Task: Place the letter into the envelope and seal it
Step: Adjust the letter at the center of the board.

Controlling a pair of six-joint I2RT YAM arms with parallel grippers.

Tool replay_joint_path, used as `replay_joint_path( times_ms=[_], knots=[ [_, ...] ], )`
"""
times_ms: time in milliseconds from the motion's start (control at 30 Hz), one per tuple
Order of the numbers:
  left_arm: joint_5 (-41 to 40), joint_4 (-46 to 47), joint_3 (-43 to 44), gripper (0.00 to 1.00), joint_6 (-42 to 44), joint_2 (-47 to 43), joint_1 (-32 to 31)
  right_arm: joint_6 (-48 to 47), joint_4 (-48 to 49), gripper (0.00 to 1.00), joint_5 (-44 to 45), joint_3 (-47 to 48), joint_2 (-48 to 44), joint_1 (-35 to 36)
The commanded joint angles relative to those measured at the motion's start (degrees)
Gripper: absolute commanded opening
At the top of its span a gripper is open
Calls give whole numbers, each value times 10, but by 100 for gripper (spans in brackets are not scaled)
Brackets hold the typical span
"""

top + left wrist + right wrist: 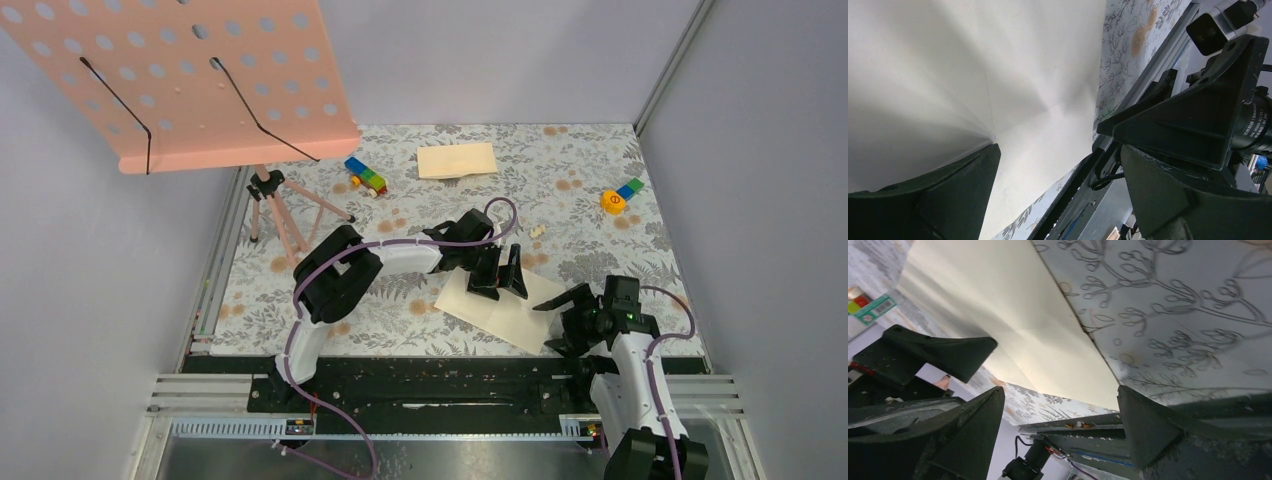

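- The right gripper [545, 325], near the table's front edge, has its jaws spread wide and holds nothing; it straddles the letter's right edge.
- The letter [505, 315], a cream sheet, lies flat on the floral tabletop [600, 240].
- The left gripper [503, 292] is likewise wide open and empty, with its fingers down over the letter's far-left part.
- The tan envelope [457, 160] lies well apart at the far edge, near the toy blocks [365, 177].

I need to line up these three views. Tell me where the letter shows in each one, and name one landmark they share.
Top external: the letter lies low in the picture, just right of centre.
Left wrist: the letter fills the left and centre.
Right wrist: the letter runs as a band from upper left to lower centre.
Shared landmark: the floral table cover, bordering the sheet in every view.
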Motion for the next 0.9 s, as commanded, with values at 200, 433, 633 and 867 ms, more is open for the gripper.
replay_joint_path(
  times_ms=[200, 433, 633, 867],
  knots=[
    [-41, -49, -22, 96, 12, 45, 1, 9, -72, 91, 52, -14, 3, 13],
    [-39, -48, -19, 96, 14, 45, 1, 32, -44, 92, 21, -34, 4, 26],
    [-34, -44, -14, 96, 7, 51, 0, 46, 5, 92, -11, -47, -14, 35],
    [-35, -46, -19, 96, 10, 48, 1, 23, 31, 92, -11, -6, 2, 35]
  ],
)
